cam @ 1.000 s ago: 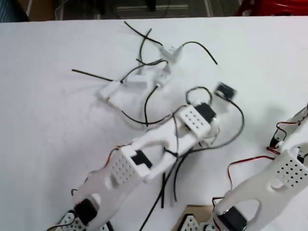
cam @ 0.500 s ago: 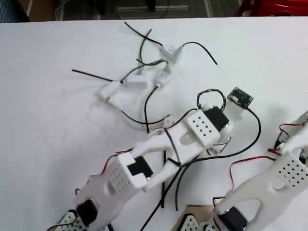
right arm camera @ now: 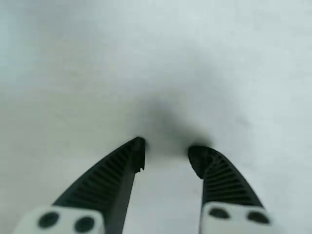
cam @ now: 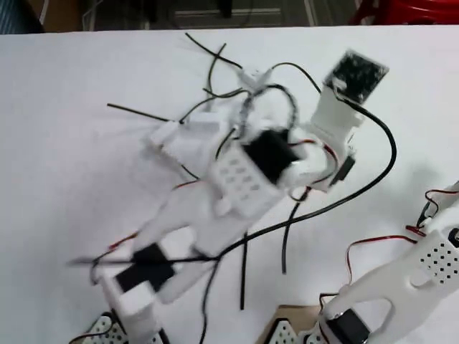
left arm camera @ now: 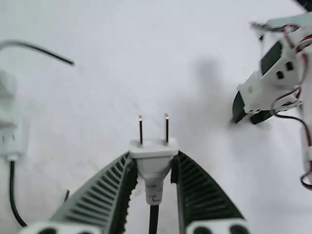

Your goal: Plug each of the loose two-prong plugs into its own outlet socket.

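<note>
Landmark: the socket cluster [cam: 247, 79], white outlet pieces tangled with dark cords on the far part of the white table [cam: 64, 179].

Left gripper: the left gripper [left arm camera: 152, 158] was closed narrowly on a white two-prong plug [left arm camera: 152, 150]. Its ribbed fingers [left arm camera: 114, 187] pinched the plug body from both sides.

Plug: its two prongs [left arm camera: 140, 129] pointed away from the wrist into open air, touching nothing. It appeared to be raised off the tabletop, beside the socket cluster on the side nearer the right arm.

Cord: the plug's black cord [cam: 380, 165] looped away from the socket cluster and trailed back toward the arm bases.

Nearest socket: one white socket [left arm camera: 9, 122] of the cluster lay off to the side of the prongs, well apart from them and not lined up.

Right gripper: the right gripper [right arm camera: 165, 151] was spread moderately and held nothing. It hung over bare table, well away from the socket cluster.

Done so far: one plug was picked up and firmly held — the grasp looked centred and square.

Left to do: the held plug had to be turned toward a socket in the cluster, aligned and pushed home. The cluster was too tangled to tell whether any other plug was already seated, so the task looked to be at an early stage.
</note>
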Motion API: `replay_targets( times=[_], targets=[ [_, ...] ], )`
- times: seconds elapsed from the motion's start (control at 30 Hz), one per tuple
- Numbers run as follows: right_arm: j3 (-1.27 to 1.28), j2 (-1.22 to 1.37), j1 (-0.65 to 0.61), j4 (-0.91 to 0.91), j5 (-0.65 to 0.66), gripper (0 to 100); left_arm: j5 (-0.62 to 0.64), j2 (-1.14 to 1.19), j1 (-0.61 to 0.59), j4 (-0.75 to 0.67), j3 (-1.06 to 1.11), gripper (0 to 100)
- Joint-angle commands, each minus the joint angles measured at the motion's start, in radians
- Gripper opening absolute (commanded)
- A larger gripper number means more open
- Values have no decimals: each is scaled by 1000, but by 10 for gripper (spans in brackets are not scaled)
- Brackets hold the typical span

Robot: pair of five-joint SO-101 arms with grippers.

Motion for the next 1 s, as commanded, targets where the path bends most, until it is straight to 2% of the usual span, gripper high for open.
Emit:
replay_targets(
  times=[0.0, 0.17, 0.33, 0.5, 0.7, 0.83, 0.97],
  targets=[
    [11, 148, 8, -4, 9, 149, -69, -136, -5, -25, -26, 23],
    [11, 148, 8, -2, 9, 149, -80, -197, 82, 64, -26, 23],
    [11, 147, 8, 1, 9, 149, -80, -311, 180, 74, -26, 23],
    [11, 147, 18, 1, 9, 149, -80, -460, 174, 175, -26, 23],
    [11, 147, 10, 1, 9, 149, -78, -650, 88, 276, -8, 23],
    [11, 147, 10, 1, 8, 149, -74, -776, 8, 229, 167, 23],
    [17, 147, 13, 1, 8, 149, -74, -943, -15, 40, 485, 23]
  ],
)
